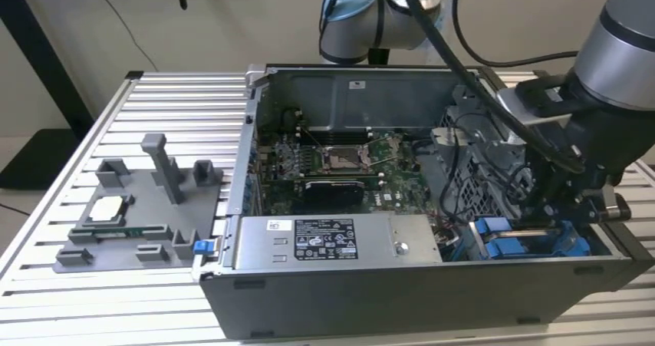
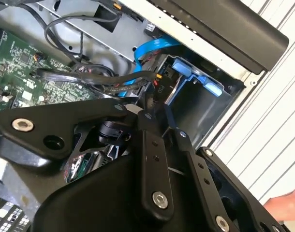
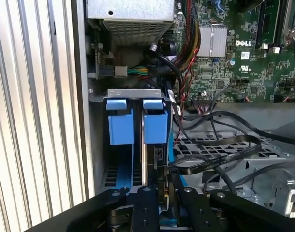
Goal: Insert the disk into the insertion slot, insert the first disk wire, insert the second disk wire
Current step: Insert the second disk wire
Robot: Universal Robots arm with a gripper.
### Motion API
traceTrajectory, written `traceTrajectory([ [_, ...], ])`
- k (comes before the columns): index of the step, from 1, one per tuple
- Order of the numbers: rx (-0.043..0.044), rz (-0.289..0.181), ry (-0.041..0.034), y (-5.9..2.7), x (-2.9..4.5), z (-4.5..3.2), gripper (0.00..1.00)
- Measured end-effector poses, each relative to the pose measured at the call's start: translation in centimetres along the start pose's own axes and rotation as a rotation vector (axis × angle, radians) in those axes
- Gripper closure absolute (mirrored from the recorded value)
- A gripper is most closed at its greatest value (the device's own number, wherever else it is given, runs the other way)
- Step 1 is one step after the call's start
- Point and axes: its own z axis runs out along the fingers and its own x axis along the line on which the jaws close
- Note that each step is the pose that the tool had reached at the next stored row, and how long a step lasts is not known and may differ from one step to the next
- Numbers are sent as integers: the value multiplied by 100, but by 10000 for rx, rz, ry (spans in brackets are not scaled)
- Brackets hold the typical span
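The disk (image 3: 154,126) sits edge-up in the slot (image 3: 130,94) at the case's corner, near the worktop's front edge on the exterior view's right, long axis running down into the bay. The end effector (image 3: 159,191) stands directly over it, by a black wire plug (image 3: 158,155) at the disk's edge. The exterior view shows the placing, where the first wrist view shows plug and blue latches.

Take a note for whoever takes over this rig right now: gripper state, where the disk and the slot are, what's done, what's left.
Gripper: low at the mouth of the insertion slot, right by a black wire connector; its grip cannot be told.
Disk: appears seated in the slot in its blue carrier, beside a second blue carrier.
Done: disk insertion, by the look of it.
Left: neither disk wire is visibly plugged in; treat both as open.
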Motion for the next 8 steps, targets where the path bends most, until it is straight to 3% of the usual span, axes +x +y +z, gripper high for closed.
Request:
traceTrajectory([
  [8, 0, 0, 0, -28, -17, -170, 0],
])
